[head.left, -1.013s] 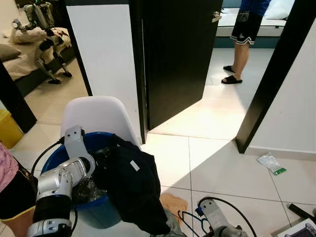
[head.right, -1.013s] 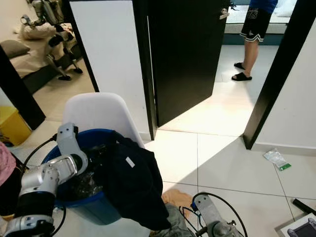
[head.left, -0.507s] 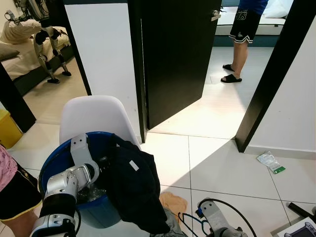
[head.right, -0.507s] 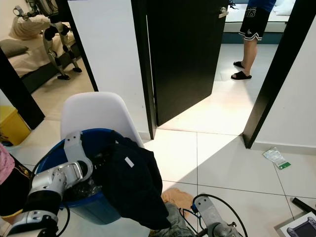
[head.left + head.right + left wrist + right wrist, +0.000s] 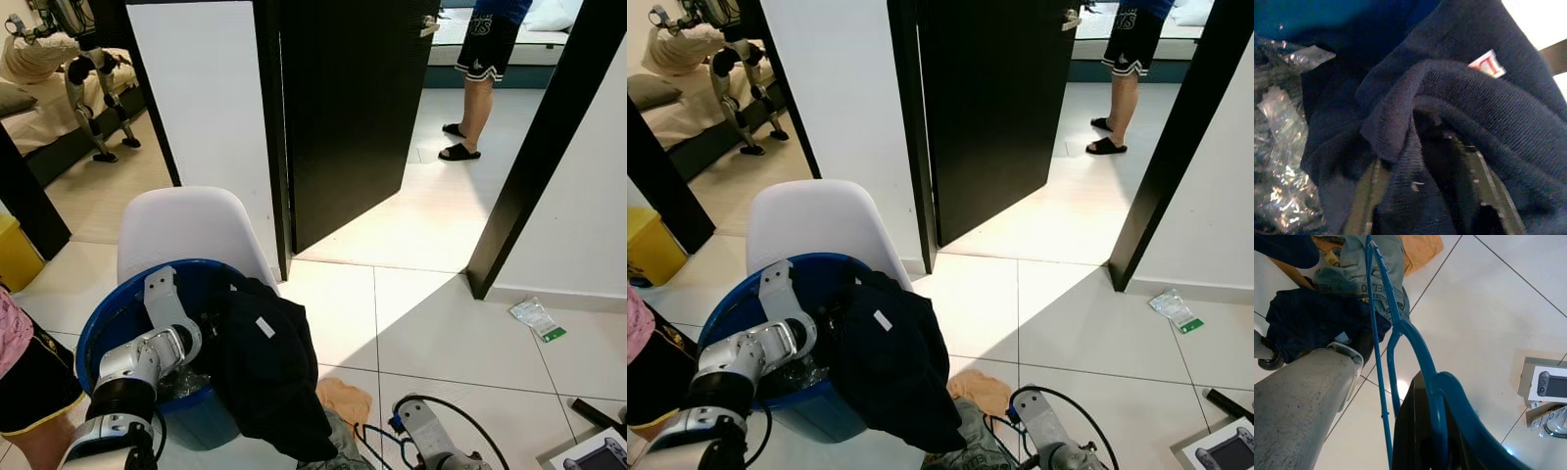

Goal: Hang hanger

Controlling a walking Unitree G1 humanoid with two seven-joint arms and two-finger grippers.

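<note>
While our right tool (image 5: 1425, 431) stays clamped on the blue hanger (image 5: 1396, 328), our left tool (image 5: 1425, 196), grip unclear, probes the dark garment (image 5: 265, 362).

Bright doorway sunlight; left wrist view dim, maybe blurry.

Left arm (image 5: 147, 348) bent forward; right arm (image 5: 431, 446) low
</note>
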